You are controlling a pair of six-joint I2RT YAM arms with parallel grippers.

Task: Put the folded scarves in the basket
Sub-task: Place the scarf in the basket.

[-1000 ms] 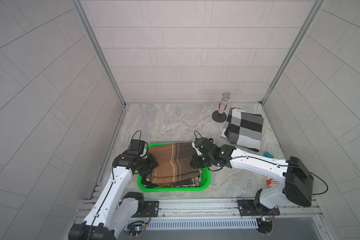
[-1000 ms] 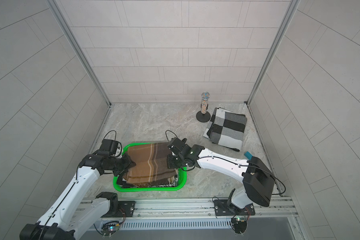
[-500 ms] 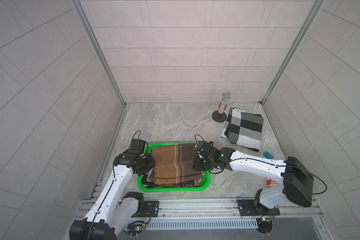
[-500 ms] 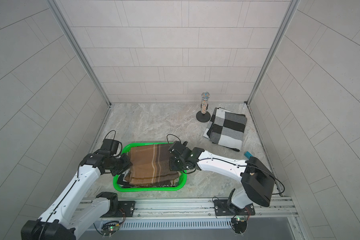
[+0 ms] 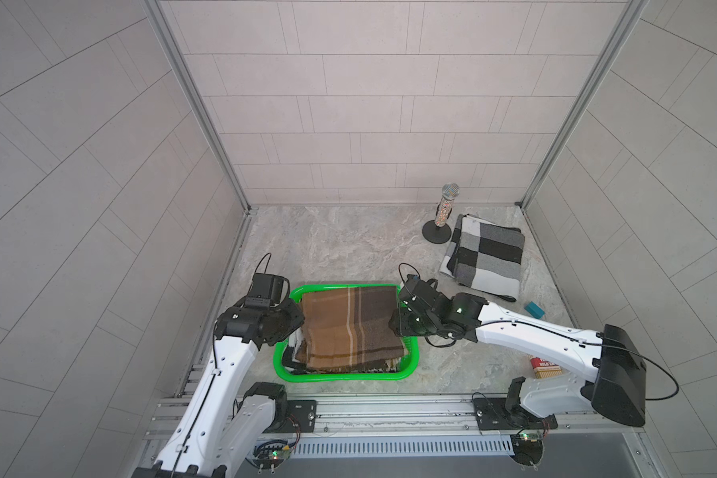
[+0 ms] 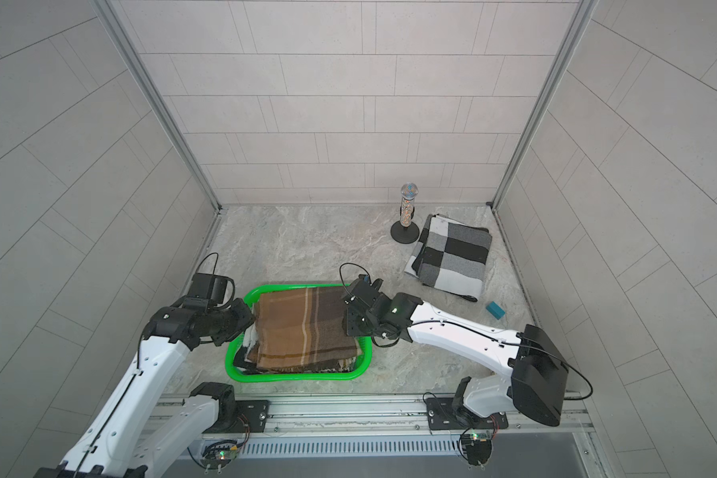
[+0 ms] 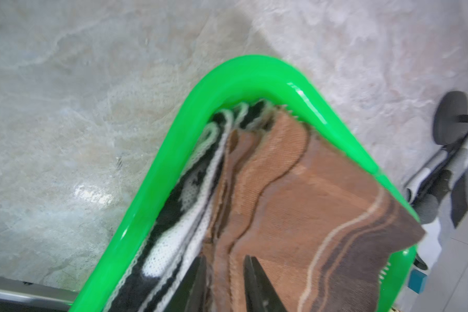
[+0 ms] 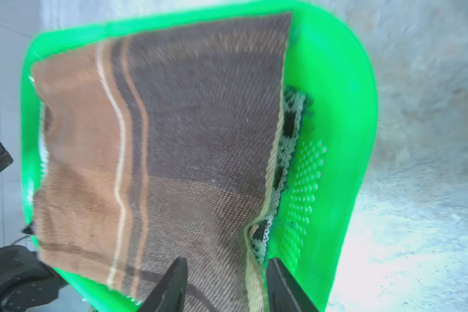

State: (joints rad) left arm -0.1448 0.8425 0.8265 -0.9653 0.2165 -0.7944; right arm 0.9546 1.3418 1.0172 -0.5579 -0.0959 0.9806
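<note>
The folded scarf (image 5: 348,327) (image 6: 303,327), brown with pale stripes, lies in the bright green basket (image 5: 348,376) (image 6: 299,377) on top of a black-and-white knit (image 7: 168,256). My left gripper (image 5: 297,327) (image 7: 224,259) is at the scarf's left edge. Its jaws stand partly open over brown folds of the scarf (image 7: 308,202). At the scarf's right edge my right gripper (image 5: 394,323) (image 8: 227,260) stands open. The cream hem of the scarf (image 8: 187,135) lies loose between its jaws, over the perforated basket (image 8: 335,108) wall.
A folded grey, black and white checked cloth (image 5: 485,256) lies at the back right beside a glitter tube on a round black stand (image 5: 443,215). A teal block (image 5: 535,308) and a red-and-white box (image 5: 545,366) lie near the right arm. Tiled walls close three sides.
The scarf has come down and settled into the basket. My right gripper's jaws have opened off its right edge. The left gripper has let go of the left edge.
</note>
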